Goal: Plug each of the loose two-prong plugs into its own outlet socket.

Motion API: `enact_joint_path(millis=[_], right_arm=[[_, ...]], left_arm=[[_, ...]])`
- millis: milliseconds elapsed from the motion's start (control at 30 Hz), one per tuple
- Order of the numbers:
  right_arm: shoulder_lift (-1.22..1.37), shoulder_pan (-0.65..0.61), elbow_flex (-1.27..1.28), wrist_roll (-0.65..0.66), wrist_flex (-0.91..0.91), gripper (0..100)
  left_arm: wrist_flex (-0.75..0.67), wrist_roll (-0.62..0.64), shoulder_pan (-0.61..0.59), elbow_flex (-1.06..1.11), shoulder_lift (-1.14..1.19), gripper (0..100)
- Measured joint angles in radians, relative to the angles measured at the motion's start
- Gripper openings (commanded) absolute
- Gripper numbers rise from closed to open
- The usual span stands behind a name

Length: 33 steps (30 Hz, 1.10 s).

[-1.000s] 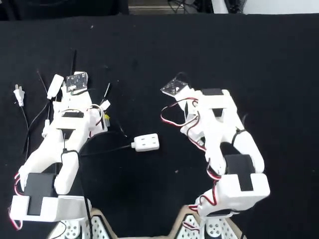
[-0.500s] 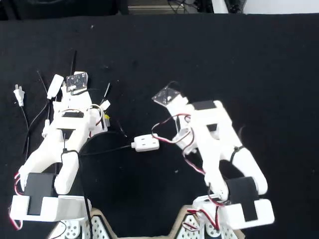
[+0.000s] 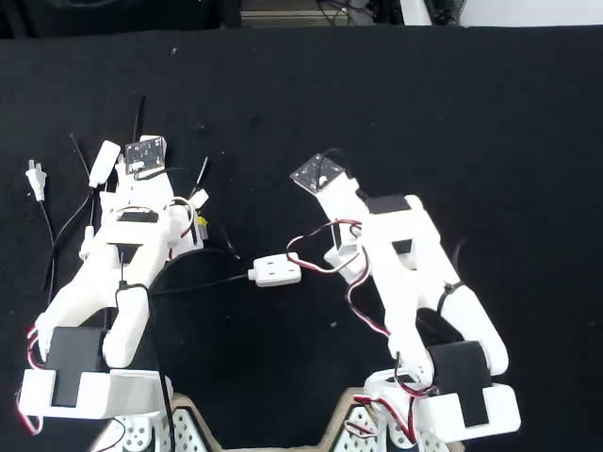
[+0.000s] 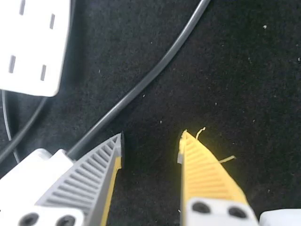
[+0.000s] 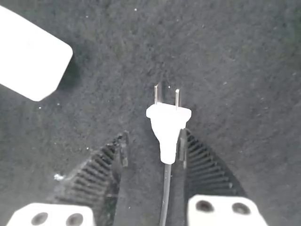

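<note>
In the high view, the left arm [image 3: 122, 254] lies stretched over the left side of the black table [image 3: 490, 141], and the right arm [image 3: 405, 273] reaches in toward the middle. A white outlet block [image 3: 276, 269] sits between the two arms, just beside the right arm's red and white wires, with a black cable [image 3: 203, 282] running from it toward the left arm. Near the table's left edge lies a small white plug [image 3: 36, 179], prongs pointing away from the arms. A long white block [image 3: 104, 162] lies close to the left arm's tip. In the left wrist view, the left gripper [image 4: 150, 143] has its grey and yellow fingers spread, holding nothing. A black cord [image 4: 150, 80] crosses the mat just beyond them, and a slotted outlet face [image 4: 28, 42] lies farther off. In the right wrist view, the right gripper [image 5: 151, 141] is spread around a two-prong plug [image 5: 167, 127]. The plug touches one finger and stands clear of the other, its prongs pointing away. A rounded white piece [image 5: 28, 61] lies apart to one side.
</note>
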Motion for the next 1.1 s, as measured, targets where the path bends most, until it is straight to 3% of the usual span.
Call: enact_joint_path(millis=[800,1100], right_arm=[[0.138,0.089,-0.044,0.002,-0.132,16.6],[0.152,-0.011,-0.058,-0.009,-0.092,15.8]], left_arm=[[0.000,0.000,0.000,0.000,0.000,20],[0.000,0.000,0.000,0.000,0.000,20]])
